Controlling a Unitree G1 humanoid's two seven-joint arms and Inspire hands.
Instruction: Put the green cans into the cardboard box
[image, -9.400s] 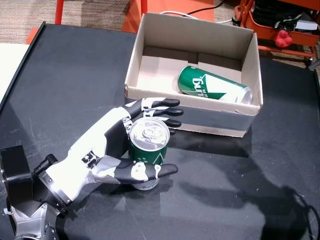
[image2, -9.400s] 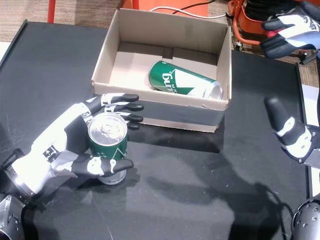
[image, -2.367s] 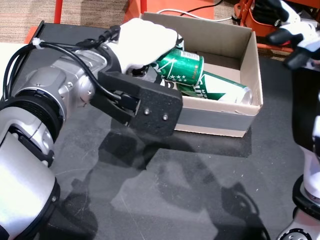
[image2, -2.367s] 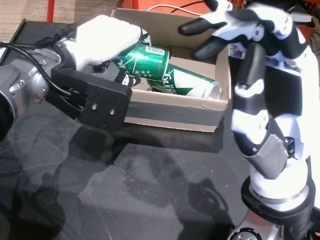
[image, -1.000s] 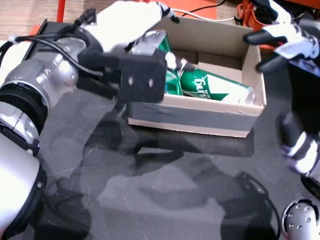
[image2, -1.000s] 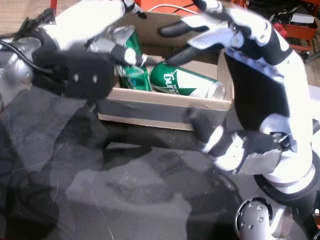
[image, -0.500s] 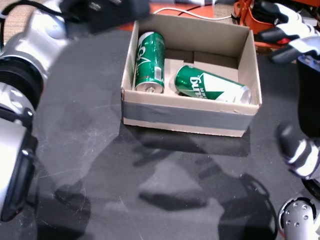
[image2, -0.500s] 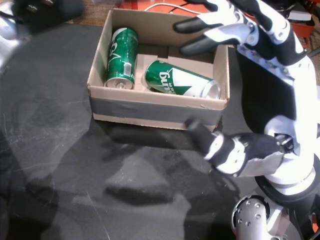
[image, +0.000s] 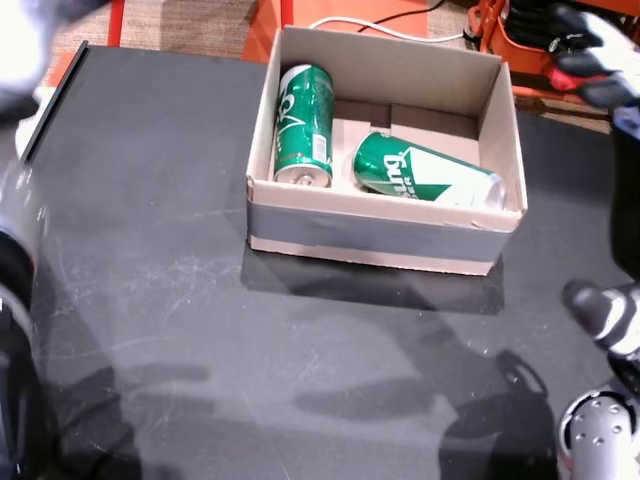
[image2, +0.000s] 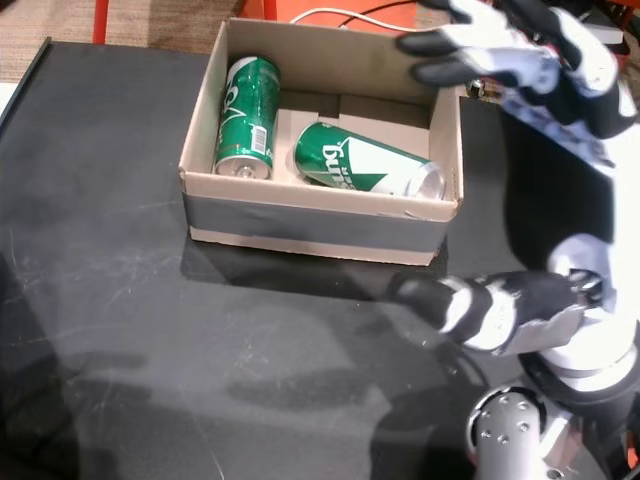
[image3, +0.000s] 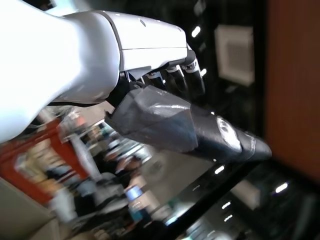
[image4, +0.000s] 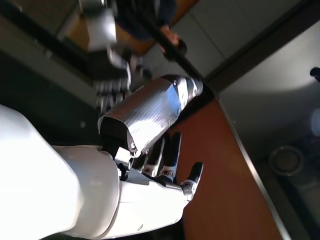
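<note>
A: Now that the left hand (image3: 150, 95) has been pulled clear, fingers apart and empty, what is seen?

B: Both green cans (image: 303, 110) (image: 428, 170) are lying inside the cardboard box (image: 385, 232); the right hand (image2: 520, 55) is held splayed, empty. The task is judged done.

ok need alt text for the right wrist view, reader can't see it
The robot's open right hand fills the turned frame, fingers spread and holding nothing. Behind it are blurred room surfaces and a person's hand; neither box nor cans appear.
</note>
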